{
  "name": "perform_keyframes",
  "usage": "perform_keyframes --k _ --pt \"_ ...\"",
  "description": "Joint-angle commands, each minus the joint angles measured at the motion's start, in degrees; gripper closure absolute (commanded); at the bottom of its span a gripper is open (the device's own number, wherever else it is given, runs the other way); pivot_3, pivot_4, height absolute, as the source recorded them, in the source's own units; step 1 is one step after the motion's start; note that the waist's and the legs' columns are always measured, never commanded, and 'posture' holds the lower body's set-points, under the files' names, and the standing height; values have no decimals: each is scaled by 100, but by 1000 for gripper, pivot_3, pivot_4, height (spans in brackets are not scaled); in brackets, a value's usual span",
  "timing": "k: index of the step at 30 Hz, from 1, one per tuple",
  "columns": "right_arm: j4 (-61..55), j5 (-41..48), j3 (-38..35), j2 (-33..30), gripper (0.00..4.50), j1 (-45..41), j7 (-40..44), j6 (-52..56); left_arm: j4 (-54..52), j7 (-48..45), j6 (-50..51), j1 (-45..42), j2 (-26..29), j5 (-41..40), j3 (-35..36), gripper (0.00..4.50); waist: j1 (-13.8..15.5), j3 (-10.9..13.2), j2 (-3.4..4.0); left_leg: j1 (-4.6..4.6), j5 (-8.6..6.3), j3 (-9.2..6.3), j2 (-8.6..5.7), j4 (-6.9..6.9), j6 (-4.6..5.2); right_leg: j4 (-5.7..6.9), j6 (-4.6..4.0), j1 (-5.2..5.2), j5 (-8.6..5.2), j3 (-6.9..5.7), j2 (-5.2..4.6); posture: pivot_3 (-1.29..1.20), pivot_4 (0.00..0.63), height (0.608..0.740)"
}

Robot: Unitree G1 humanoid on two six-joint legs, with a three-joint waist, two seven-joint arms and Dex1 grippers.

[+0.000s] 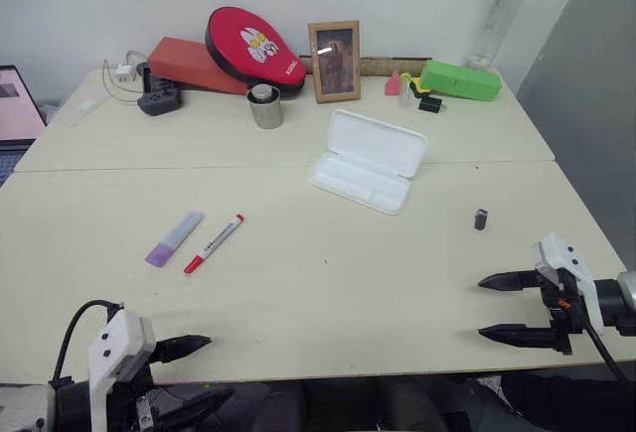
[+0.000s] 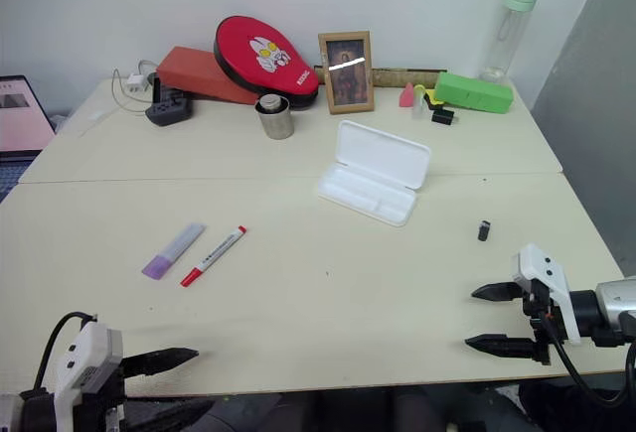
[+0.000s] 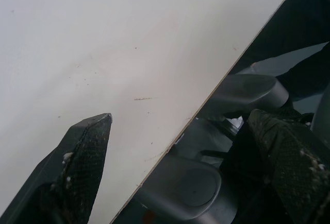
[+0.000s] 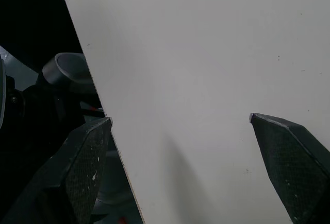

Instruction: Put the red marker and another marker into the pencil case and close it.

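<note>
Table (image 1: 298, 293): case (image 1: 368, 161) lies open mid-table. Purple marker (image 1: 174, 238) and red marker (image 1: 214, 242) side by side, left of it. Left gripper (image 1: 199, 372) and right gripper (image 1: 497, 306) both spread wide, empty, at near edge, well apart from all three.

red marker (image 1: 214, 242): slim white barrel, red cap, flat on table, angled | another marker (image 1: 174, 238): short, pale lavender, purple end, flat just left of red one, apart | pencil case (image 1: 368, 160): white translucent, lid open, empty, mid-table
</note>
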Motion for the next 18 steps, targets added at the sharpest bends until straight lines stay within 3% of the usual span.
perform_keyframes --k 1,18 --pt "-37 -17 -159 -92 20 -24 54 -87 -173 103 181 -126 78 -278 170 0 0 0 0 0 0 0 0 0 0 0 0 0 0 0 0 0 150 740" --pt "-19 -58 -149 -29 20 71 51 -198 -360 260 451 -258 158 -386 200 0 2 0 0 0 0 -3 0 0 0 0 -1 1 0 1 0 0 150 740"
